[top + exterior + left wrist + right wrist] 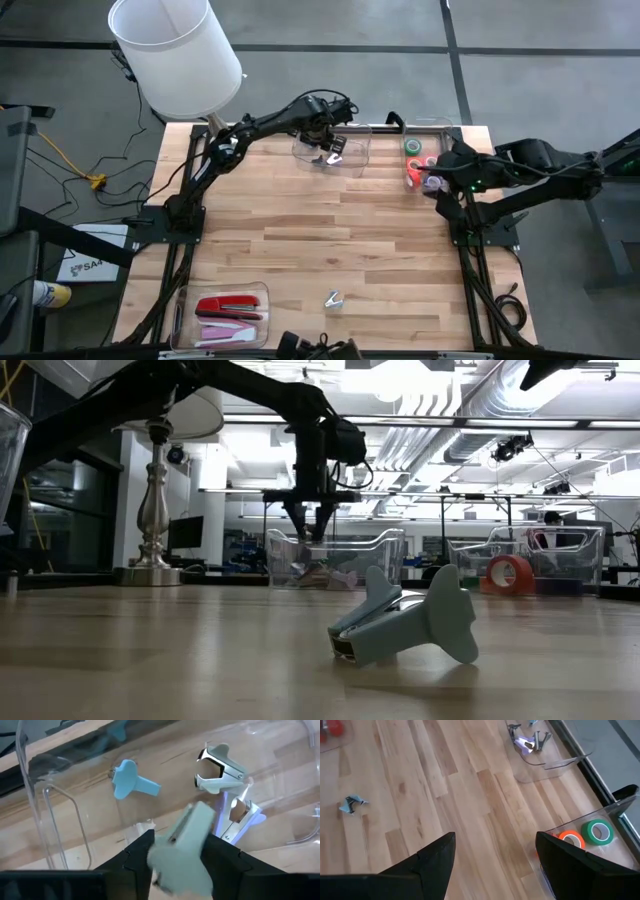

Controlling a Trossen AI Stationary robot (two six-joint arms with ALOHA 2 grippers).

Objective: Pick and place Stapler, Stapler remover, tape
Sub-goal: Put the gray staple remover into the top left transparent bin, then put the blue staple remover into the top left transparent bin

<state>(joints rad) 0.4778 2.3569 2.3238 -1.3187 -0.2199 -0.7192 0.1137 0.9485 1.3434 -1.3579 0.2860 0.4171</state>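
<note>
Pale mint-green staple remover (182, 847) sits between the fingers of the left gripper (330, 140), blurred in the left wrist view; whether the fingers grip it or have let go cannot be told. That gripper hangs over the clear bin (355, 160) at the far middle of the wooden table (320, 240). Inside the bin: a blue staple remover (131, 781), a white one (220, 769) and a purple-tinted one (240, 820).

Right gripper (432, 183) hovers at the far right, beside a second clear bin (615, 815) holding the tape: an orange roll (571, 839) and a green roll (598, 831). Its fingers stand apart, nothing between them.

One light-blue staple remover (410, 622) lies alone on the near middle of the table. Near left, a clear tray (255, 292) holds a red stapler (228, 305) and a pink stapler (222, 332).
</note>
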